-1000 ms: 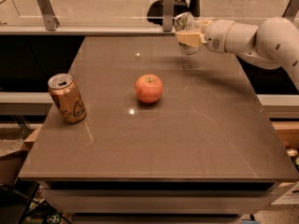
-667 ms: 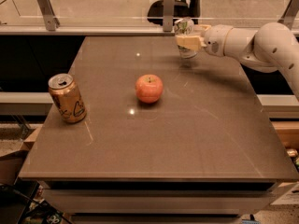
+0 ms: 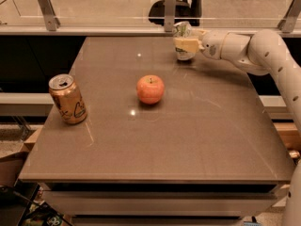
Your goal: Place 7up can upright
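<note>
The 7up can (image 3: 182,53), whitish with green markings, stands upright at the far middle of the brown table (image 3: 188,135). Its base is on or just above the tabletop; I cannot tell which. My gripper (image 3: 186,44) reaches in from the right and is shut on the can, its cream fingers (image 3: 187,44) wrapped around the can's middle. The white arm (image 3: 263,55) runs off to the right edge of the view.
A red apple (image 3: 150,89) sits near the table's middle. An orange-gold can (image 3: 68,99) stands at the left edge. A glass railing with metal posts (image 3: 170,8) runs behind the table. A dark chair (image 3: 175,9) stands beyond it.
The gripper with the can has moved slightly left and down toward the tabletop. The apple and orange-gold can have not moved.
</note>
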`<state>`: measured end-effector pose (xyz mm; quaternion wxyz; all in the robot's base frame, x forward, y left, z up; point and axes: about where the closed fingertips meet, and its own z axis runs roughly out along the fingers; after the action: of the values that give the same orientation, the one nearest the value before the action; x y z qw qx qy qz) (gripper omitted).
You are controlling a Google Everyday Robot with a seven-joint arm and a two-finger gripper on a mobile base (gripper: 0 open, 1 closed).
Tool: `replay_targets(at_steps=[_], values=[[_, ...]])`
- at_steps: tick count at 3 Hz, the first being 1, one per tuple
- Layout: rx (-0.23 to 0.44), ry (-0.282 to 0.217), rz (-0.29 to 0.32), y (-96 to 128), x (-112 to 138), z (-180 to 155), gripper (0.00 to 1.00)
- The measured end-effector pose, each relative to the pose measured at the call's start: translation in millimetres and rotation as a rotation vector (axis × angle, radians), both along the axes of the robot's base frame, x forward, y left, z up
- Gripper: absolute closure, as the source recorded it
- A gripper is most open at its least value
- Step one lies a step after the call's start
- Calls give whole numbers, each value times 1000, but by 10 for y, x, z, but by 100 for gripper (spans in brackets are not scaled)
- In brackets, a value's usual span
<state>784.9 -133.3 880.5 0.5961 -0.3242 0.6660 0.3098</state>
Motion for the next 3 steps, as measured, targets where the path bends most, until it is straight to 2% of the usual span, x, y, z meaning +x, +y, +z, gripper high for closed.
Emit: replay_targets(at_steps=[1, 2, 3], values=[[79, -22, 39, 16, 146, -102, 100], [88, -25, 36, -22, 178, -111, 83], [88, -25, 37, -20, 178, -93, 59]])
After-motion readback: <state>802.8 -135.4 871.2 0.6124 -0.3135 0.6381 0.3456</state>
